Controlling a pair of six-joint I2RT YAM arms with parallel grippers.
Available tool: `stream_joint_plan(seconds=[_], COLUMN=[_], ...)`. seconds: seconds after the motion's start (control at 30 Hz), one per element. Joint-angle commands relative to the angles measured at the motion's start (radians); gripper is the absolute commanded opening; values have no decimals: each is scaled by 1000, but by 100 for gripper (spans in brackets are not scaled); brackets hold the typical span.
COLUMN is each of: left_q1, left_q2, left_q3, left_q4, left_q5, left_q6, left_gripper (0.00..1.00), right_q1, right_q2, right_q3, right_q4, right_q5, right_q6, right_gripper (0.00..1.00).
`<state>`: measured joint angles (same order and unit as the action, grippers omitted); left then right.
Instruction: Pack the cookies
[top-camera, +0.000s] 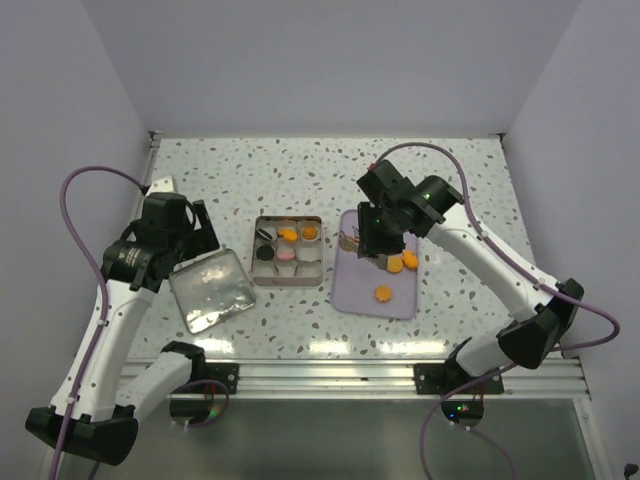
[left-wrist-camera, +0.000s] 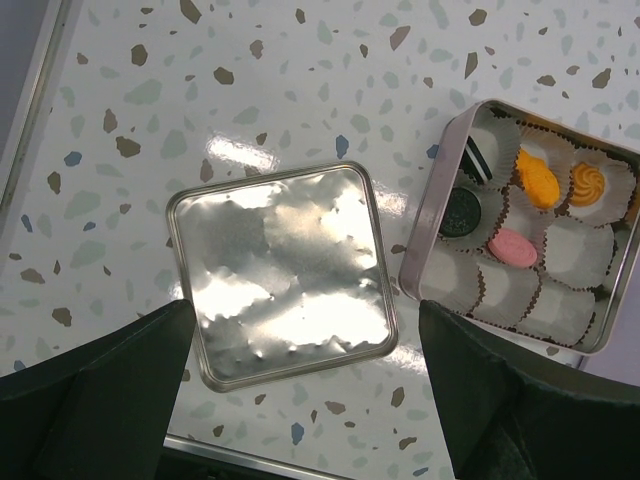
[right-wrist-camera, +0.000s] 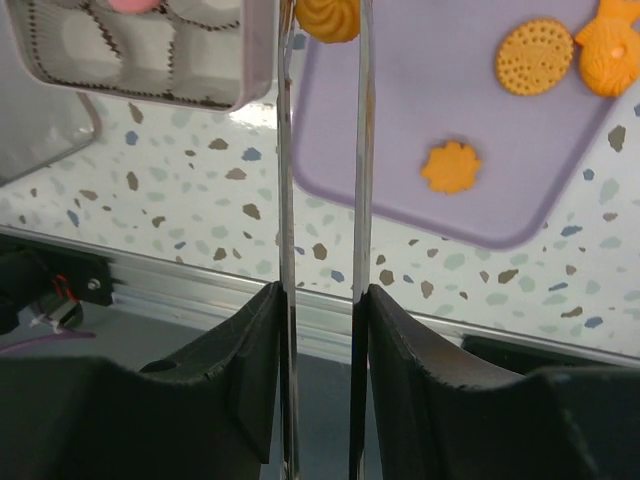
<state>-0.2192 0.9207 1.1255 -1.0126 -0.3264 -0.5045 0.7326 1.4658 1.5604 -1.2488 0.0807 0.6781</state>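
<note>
A square metal tin (top-camera: 258, 278) lined with white paper cups holds cookies: two orange (left-wrist-camera: 540, 180), one pink (left-wrist-camera: 513, 247) and two black (left-wrist-camera: 461, 210). Three more orange cookies (top-camera: 395, 264) lie on the lavender tray (top-camera: 352, 290). My right gripper (right-wrist-camera: 320, 300) is shut on metal tongs (right-wrist-camera: 284, 150). The tong tips hold an orange cookie (right-wrist-camera: 327, 18) over the tray's left edge, next to the tin (right-wrist-camera: 240, 95). My left gripper (left-wrist-camera: 300, 390) is open and empty above the tin lid (left-wrist-camera: 275, 270).
The lid (top-camera: 210, 290) lies flat left of the tin, inner side up. On the tray in the right wrist view lie a dotted round cookie (right-wrist-camera: 534, 57), a shaped one (right-wrist-camera: 608, 55) and a flower-shaped one (right-wrist-camera: 451, 167). A metal rail (top-camera: 330, 375) runs along the near edge.
</note>
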Motion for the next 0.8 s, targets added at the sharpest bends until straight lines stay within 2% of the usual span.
stream_joint_plan(seconds=[0.0,0.17,0.4,0.77], left_q1=[-3,-3,-3,-3], left_q2=[-17,-22,-32,-57], left_q3=[39,45,54,57], left_q4=[8,5,-9,-35], left_q5=[-23,-25,-36,-62], left_q6=[17,14,9,12], left_gripper=[100,100,100,100], right_q1=[2,28,88,91], right_q2=[37,100,229,318], right_q3=[101,211,352,337], right_q4=[-8,23,25,31], right_q5=[-41,-110,-119,-104], right_q6=[-21,-28,-31,-48], right_gripper=[40,40,40,40])
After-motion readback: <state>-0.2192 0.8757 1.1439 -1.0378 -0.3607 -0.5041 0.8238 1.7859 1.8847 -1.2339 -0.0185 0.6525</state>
